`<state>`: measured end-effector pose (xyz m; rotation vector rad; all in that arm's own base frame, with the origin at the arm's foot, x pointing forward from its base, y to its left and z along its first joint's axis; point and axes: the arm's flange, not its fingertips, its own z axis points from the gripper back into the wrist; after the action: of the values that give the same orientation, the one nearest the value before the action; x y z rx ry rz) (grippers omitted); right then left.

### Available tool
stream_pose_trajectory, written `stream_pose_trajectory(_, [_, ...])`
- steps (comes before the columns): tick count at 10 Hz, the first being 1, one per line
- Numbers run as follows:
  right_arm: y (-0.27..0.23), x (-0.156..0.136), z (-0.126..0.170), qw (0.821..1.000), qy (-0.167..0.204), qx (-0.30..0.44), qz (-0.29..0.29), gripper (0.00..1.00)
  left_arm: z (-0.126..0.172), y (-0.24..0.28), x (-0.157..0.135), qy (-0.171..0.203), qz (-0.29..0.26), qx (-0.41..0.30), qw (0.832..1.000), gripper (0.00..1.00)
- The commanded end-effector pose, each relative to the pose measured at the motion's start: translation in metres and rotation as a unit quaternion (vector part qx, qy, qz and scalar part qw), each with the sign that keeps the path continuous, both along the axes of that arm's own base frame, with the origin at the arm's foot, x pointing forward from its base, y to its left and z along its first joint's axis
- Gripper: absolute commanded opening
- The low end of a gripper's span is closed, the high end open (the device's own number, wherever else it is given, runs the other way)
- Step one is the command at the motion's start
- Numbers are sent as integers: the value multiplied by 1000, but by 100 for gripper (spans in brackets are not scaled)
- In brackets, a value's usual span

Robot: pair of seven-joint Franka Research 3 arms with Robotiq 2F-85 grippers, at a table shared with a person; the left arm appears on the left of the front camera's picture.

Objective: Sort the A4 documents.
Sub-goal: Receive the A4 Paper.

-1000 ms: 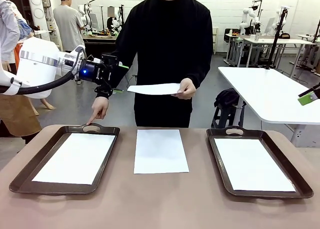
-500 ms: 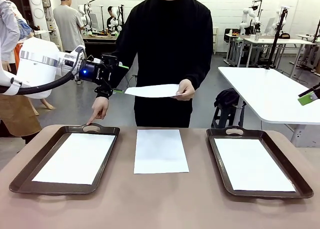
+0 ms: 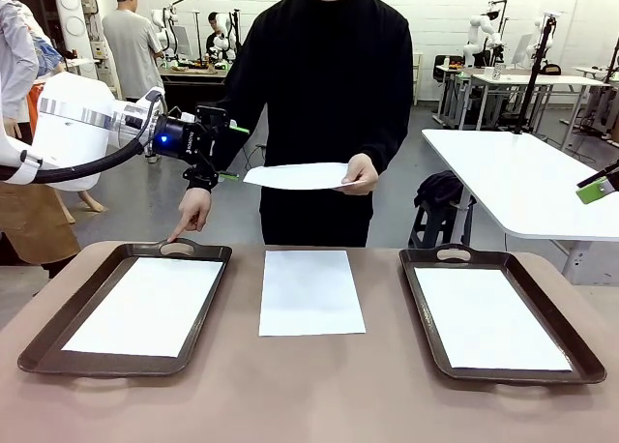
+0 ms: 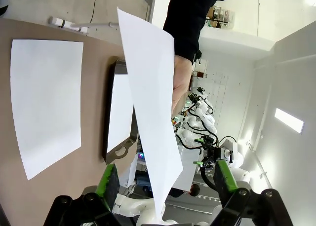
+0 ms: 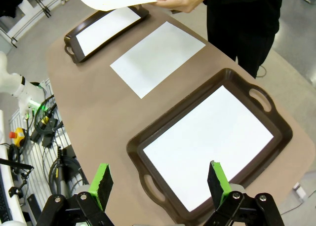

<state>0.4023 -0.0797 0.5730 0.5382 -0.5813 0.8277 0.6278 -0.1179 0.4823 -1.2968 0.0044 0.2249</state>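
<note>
A4 documents (image 3: 311, 291), white and blank-looking, lie three across the brown desk (image 3: 290, 395). A fourth sheet (image 3: 295, 175) is held out level in a person's hand (image 3: 360, 172), its free edge just ahead of the left pincer (image 3: 236, 153). That pincer, on an arm reaching in level from the side, stands wide. In the wrist view its green pads (image 4: 107, 179) sit either side of the offered sheet; whether they touch the paper cannot be told. Below and ahead of it, the person's other hand (image 3: 191, 213) points a forefinger down onto the far handle of the left tray (image 3: 116, 366), which holds one sheet. The right pincer (image 5: 160, 182) is also wide and holds nothing, looking steeply down from high above the desk. The right tray (image 5: 134, 146), with its sheet, lies directly beneath it. The bare sheet on the desk lies beyond that, toward the other tray.
</note>
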Motion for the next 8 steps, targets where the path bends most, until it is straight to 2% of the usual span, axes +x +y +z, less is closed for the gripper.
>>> stream_pose_trajectory(1, [0, 0, -1, 1000, 0, 0, -1, 100, 1, 0, 0, 4, 3, -1, 1000, 100])
stream_pose_trajectory(3, [0, 0, -1, 1000, 0, 0, -1, 100, 0, 0, 0, 0, 0, 0, 1000, 100])
stream_pose_trajectory(5, [0, 0, -1, 1000, 0, 0, -1, 100, -20, -7, 25, 45, 39, -80, 995, 100])
stream_pose_trajectory(8, [0, 0, -1, 1000, 0, 0, -1, 100, -51, -14, 52, 100, 53, -113, 987, 100])
